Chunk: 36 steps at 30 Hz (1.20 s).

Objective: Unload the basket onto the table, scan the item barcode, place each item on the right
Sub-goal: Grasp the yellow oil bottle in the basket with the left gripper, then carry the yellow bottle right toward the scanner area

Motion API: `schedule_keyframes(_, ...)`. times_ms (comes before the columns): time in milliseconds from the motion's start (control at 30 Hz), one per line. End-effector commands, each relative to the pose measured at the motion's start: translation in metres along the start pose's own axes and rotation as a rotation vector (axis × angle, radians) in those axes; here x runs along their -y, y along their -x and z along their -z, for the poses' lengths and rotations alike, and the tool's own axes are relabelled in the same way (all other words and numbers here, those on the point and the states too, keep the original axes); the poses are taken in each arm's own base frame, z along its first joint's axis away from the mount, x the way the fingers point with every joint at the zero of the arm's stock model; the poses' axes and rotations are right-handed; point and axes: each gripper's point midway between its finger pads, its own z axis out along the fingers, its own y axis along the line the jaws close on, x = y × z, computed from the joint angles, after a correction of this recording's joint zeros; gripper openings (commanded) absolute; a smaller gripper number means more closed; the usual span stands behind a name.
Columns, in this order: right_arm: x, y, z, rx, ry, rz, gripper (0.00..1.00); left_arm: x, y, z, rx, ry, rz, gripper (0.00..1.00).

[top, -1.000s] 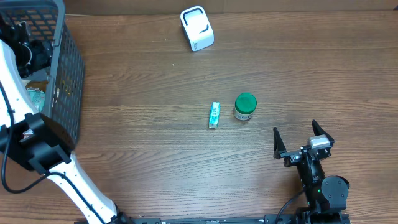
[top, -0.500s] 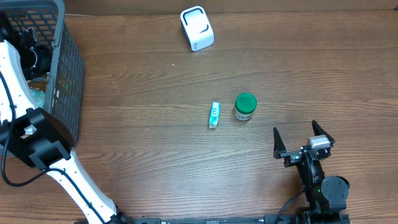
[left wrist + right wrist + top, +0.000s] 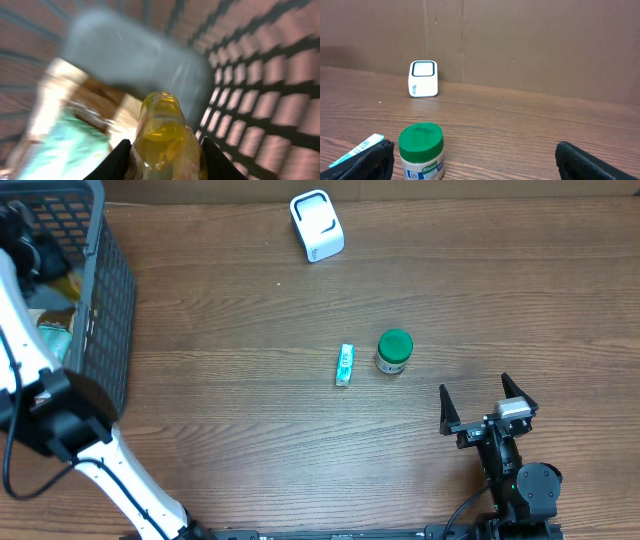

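Your L gripper (image 3: 165,146) is gripping a yellow bottle (image 3: 162,120) btwn its jaws, inside the basket (image 3: 260,75). Your R gripper (image 3: 475,150) is sitting w/ jaws wide, green-lid jar (image 3: 421,150) just ahead-left, scanner (image 3: 423,78) further ahead.

Object inventory: one of each kind
One desk (image 3: 250,450), one white scanner (image 3: 317,225), one green-lidded jar (image 3: 394,351), one green-white packet (image 3: 344,365), one grey basket (image 3: 108,310), one yellow bottle (image 3: 165,132), one blurred teal pack (image 3: 75,150).

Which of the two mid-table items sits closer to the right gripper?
The green-lidded jar, standing upright; the teal-and-white packet lies flat on its far side from the right gripper.
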Motion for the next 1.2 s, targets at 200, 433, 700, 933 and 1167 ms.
schedule_keyframes(200,-0.002,-0.003,0.0,0.0,0.01,0.004,1.0,0.037,0.029,0.224,0.47,-0.038,0.016,0.28)
schedule_keyframes(433,-0.002,-0.003,0.0,0.0,0.01,0.004,1.0,0.068,0.004,0.271,0.515,-0.09,-0.018,0.28)
schedule_keyframes(700,-0.002,-0.003,0.0,0.0,0.01,0.004,1.0,0.118,-0.028,0.259,0.397,-0.167,-0.105,0.28)
schedule_keyframes(933,-0.002,-0.003,0.0,0.0,0.01,0.004,1.0,0.17,-0.06,0.252,0.302,-0.244,-0.218,0.28)
schedule_keyframes(1167,-0.002,-0.003,0.0,0.0,0.01,0.004,1.0,0.217,-0.103,0.225,0.127,-0.29,-0.339,0.27)
